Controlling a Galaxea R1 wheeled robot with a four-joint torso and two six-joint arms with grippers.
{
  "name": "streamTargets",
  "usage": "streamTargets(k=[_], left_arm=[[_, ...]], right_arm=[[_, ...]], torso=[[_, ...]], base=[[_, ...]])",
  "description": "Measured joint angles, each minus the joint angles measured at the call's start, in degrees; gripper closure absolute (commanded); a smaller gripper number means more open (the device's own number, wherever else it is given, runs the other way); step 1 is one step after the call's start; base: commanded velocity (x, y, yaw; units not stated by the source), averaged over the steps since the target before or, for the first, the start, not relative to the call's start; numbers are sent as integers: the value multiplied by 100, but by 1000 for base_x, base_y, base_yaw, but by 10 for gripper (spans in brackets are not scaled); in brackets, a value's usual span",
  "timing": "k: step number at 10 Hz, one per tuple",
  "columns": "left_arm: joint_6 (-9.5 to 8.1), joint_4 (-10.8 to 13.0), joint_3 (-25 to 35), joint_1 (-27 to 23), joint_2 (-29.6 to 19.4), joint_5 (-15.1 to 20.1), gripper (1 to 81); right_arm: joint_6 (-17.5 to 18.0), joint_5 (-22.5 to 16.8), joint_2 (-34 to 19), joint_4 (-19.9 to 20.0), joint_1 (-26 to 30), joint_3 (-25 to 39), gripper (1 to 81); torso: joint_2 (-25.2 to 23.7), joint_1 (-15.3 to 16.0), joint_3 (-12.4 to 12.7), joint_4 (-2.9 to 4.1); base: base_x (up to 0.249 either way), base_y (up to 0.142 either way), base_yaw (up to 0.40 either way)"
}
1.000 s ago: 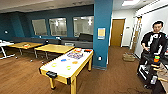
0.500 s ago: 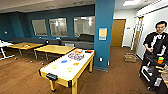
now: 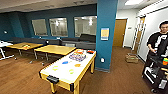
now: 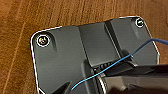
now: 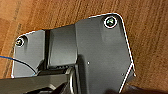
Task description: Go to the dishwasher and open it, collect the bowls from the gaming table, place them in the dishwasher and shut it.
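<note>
I cannot tell from either wrist camera how the left hand or the right hand is standing; both are hanging over the brown wood floor (image 4: 22,20), and a thin blue cable (image 4: 112,65) is crossing the left wrist's plate.

Ahead, the gaming desk (image 3: 62,75) with its white top is standing in open floor, its far end just beside the teal pillar (image 3: 106,32). The bowls are sitting apart on its near half: the blue bowl (image 3: 65,62), the orange bowl (image 3: 77,65), the yellow bowl (image 3: 55,67) and the light green bowl (image 3: 71,71). Nearer the pillar, a flat printed pattern is on the same top.

Away from the pillar, two yellow-wood desks (image 3: 54,49) are standing before dark sofas (image 3: 82,41). Across from the pillar, a person (image 3: 157,47) is standing by a dark cart (image 3: 156,72).
</note>
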Motion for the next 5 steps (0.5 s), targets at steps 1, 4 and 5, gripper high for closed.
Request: streamTargets(k=[1, 4, 5], left_arm=[[0, 0, -1, -9, -2, -5, 10], [0, 0, 0, 11, 0, 0, 10], [0, 0, 0, -5, 0, -2, 10]], right_arm=[[0, 9, 0, 0, 6, 0, 10], [0, 0, 0, 0, -13, 0, 10], [0, 6, 0, 0, 0, 0, 10]], torso=[[2, 2, 0, 0], [0, 2, 0, 0], [0, 2, 0, 0]], base=[[92, 93, 0], [83, 97, 0], [75, 103, 0]])
